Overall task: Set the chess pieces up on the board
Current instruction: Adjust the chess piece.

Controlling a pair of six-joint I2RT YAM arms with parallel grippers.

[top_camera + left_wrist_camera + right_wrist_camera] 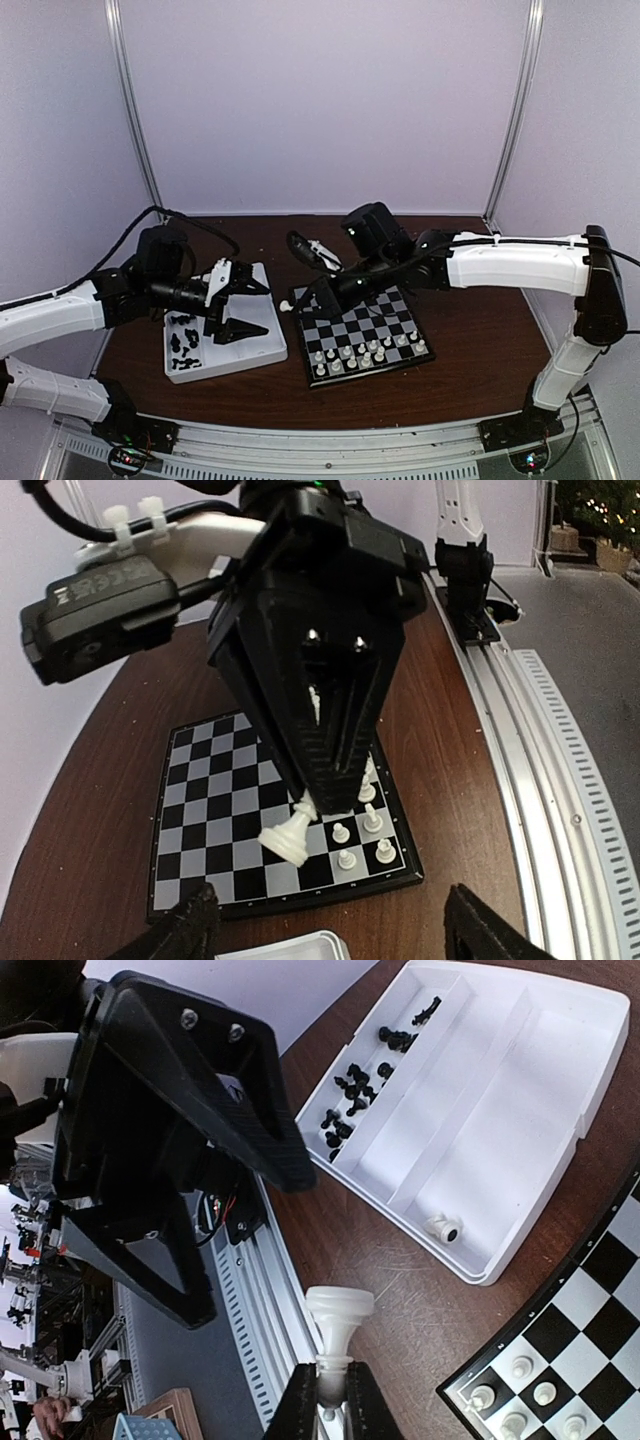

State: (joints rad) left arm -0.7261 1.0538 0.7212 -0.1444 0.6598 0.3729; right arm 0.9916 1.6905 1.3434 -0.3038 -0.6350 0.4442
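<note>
— Two sets of fingers: doing what?
— Right fingers [305, 1405] pinch a cream-white piece [338, 1322], with the board [385, 310] just beside them. Left fingers [190, 925] are spread wide over the white tray [262, 340] of black pieces [183, 342].
— Beneath them?
— Dark wooden surface [480, 330], with pale lilac walls [320, 100] behind.

The top view looks down over the table [480, 340]; both close wrist views face each other, sharing the board [210, 810]
</note>
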